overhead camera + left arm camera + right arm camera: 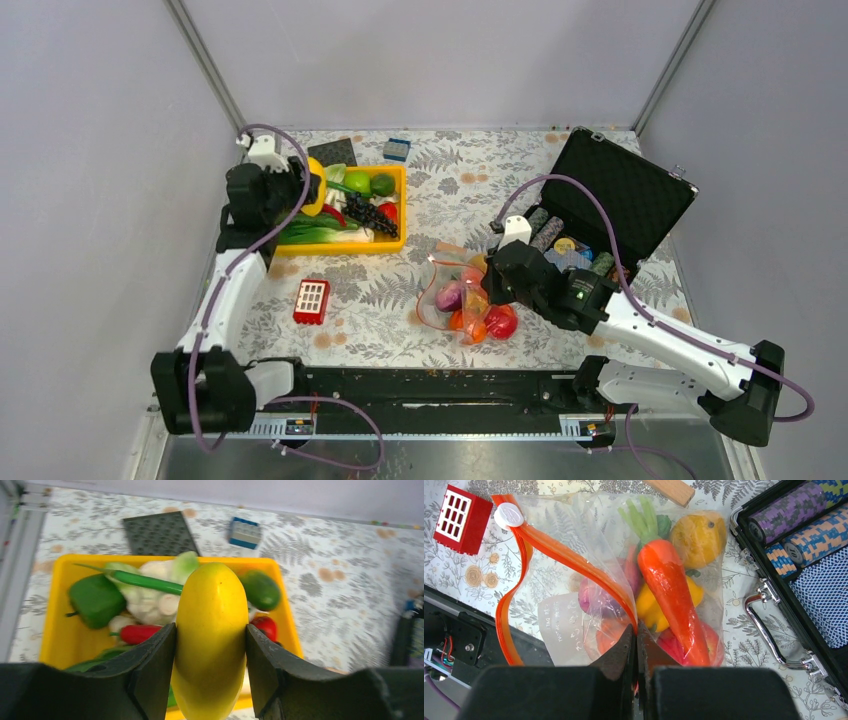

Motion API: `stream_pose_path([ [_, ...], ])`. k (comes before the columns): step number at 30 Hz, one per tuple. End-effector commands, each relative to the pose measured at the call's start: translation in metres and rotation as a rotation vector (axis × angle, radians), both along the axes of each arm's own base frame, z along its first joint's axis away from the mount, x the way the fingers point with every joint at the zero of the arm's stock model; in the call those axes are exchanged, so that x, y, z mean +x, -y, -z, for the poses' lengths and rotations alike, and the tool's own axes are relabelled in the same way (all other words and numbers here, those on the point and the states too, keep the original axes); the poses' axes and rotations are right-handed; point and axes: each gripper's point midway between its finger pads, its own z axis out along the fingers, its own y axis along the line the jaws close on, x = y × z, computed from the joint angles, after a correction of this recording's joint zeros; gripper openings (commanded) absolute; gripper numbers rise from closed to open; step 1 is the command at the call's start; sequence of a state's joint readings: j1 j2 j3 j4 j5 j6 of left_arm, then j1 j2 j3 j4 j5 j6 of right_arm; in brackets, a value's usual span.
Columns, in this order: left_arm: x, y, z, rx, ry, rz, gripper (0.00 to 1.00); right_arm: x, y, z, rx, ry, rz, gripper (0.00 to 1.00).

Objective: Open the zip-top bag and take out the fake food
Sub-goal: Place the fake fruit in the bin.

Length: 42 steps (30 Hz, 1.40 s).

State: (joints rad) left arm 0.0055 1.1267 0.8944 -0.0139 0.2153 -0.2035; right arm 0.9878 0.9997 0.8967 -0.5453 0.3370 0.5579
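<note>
The zip-top bag (569, 535) lies on the table in front of the right arm, also in the top view (445, 300). Its red-orange zip strip (574, 560) is parted into two strands, with a white slider (509, 516) at the far end. My right gripper (636, 632) is shut on one strand. Inside the bag I see fake food: a carrot (671, 595), a yellow-orange round fruit (698, 537), a yellow pepper (651, 610), a purple onion (596, 600) and a red apple (711, 640). My left gripper (210, 627) is closed on a long yellow plastic fruit (210, 595) above the yellow bin (55, 630).
The yellow bin (395, 243) holds green, white and red pieces. An open black case (620, 195) with poker chip rolls (784, 510) stands right of the bag. A red block (311, 301) sits left of it. A dark plate (160, 532) and a blue block (244, 532) lie behind the bin.
</note>
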Motion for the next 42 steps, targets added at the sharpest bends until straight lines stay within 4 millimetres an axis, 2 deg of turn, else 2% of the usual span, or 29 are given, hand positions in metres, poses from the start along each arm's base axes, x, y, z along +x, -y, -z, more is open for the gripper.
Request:
stream_pose_path([
  [1, 0.03, -0.04, -0.029, 0.076, 0.076, -0.039, 0.44, 0.0, -0.005, -0.004, 0.041, 0.006, -0.013, 0.0],
  [7, 0.058, -0.101, -0.017, 0.095, 0.042, -0.101, 0.44, -0.004, -0.005, -0.002, 0.043, -0.004, -0.031, 0.0],
  [11, 0.069, -0.126, 0.005, 0.146, -0.001, -0.136, 0.44, -0.004, -0.003, -0.002, 0.016, 0.004, -0.049, 0.0],
  [17, 0.079, -0.14, 0.035, 0.219, -0.059, -0.133, 0.44, -0.004, -0.002, 0.0, -0.004, 0.003, -0.06, 0.0],
  [32, 0.107, -0.179, 0.072, 0.363, -0.122, -0.154, 0.41, -0.013, 0.008, 0.004, -0.008, 0.001, -0.079, 0.0],
  [36, 0.114, -0.185, 0.069, 0.393, -0.068, -0.175, 0.38, -0.016, 0.007, 0.006, 0.001, -0.013, -0.083, 0.0],
  [42, 0.128, -0.168, 0.06, 0.343, 0.069, -0.115, 0.38, -0.021, 0.003, 0.013, 0.016, -0.055, -0.089, 0.0],
])
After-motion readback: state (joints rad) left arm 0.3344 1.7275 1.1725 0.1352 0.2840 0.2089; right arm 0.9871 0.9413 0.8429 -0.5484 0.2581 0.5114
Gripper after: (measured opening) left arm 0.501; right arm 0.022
